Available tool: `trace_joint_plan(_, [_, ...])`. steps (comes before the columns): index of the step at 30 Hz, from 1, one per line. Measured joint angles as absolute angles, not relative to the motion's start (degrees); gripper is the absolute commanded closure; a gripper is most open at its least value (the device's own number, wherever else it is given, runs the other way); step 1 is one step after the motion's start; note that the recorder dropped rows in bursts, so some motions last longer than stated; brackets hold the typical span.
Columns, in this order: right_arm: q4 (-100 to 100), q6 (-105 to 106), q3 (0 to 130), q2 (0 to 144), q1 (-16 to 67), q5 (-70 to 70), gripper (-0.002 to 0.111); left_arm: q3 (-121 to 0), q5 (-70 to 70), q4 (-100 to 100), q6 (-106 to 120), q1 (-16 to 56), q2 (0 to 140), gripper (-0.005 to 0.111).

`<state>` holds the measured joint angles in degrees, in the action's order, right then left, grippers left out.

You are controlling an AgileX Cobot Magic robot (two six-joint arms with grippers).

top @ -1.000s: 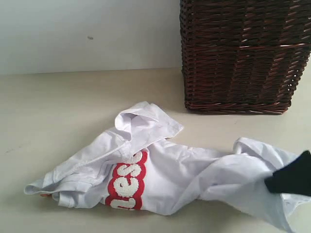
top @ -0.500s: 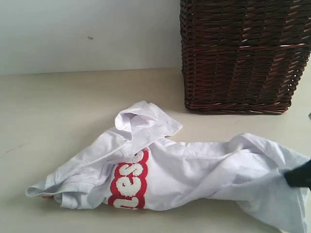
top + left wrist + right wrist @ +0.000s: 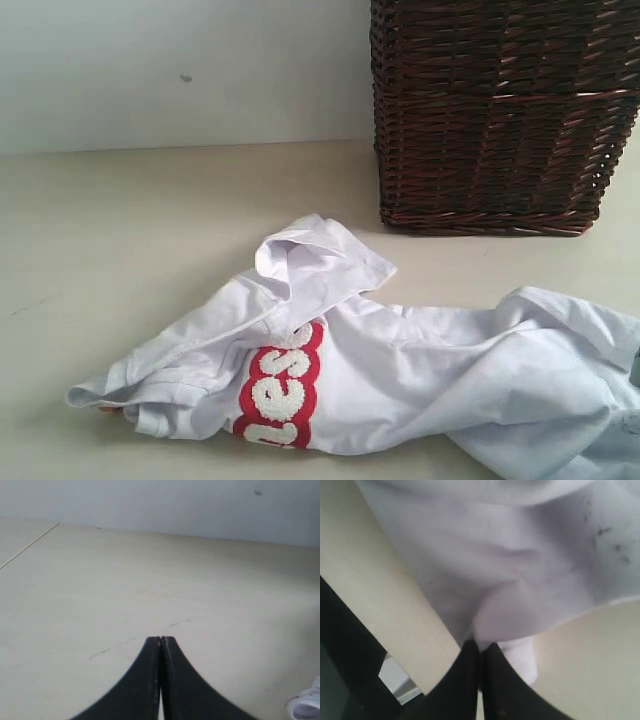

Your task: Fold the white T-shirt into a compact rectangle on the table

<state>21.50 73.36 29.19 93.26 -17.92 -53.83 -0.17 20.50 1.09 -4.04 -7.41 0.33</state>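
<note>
Exterior view: the white T-shirt [image 3: 400,370] lies crumpled on the table [image 3: 120,230], its red-outlined lettering [image 3: 285,385] turned sideways near the left end. Neither gripper can be made out here.
Left wrist view: the left gripper [image 3: 160,640] is over bare table, its jaws pressed together with nothing between them. A scrap of white cloth [image 3: 305,707] shows at the margin.
Right wrist view: the right gripper [image 3: 480,645] has its jaws closed tight on a pinch of shirt cloth. The fabric gathers down to the tips and carries a few dark specks [image 3: 605,530], seen faintly in the exterior view too.
Edges: the shirt runs out of the exterior view at the right and lower right. Its left end stops well inside the table.
Open room: broad bare table lies left of the shirt and behind it up to the wall [image 3: 150,70]. The wicker basket [image 3: 490,110] stands at the back right, near the shirt but apart from it.
Shirt to grippers: caught in the right gripper, well apart from the left.
</note>
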Motion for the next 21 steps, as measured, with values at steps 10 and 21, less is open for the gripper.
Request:
trace_joint_plan(10, [22.1, 73.8, 29.1, 87.7, -17.9, -51.9, 0.053, -0.2, 20.5, 1.1, -4.0, -7.4, 0.3, 0.107])
trace_joint_plan(21, [34.5, 83.4, 29.0, 76.1, -17.9, -33.6, 0.053, -0.2, 20.5, 1.1, -4.0, -7.4, 0.3, 0.107])
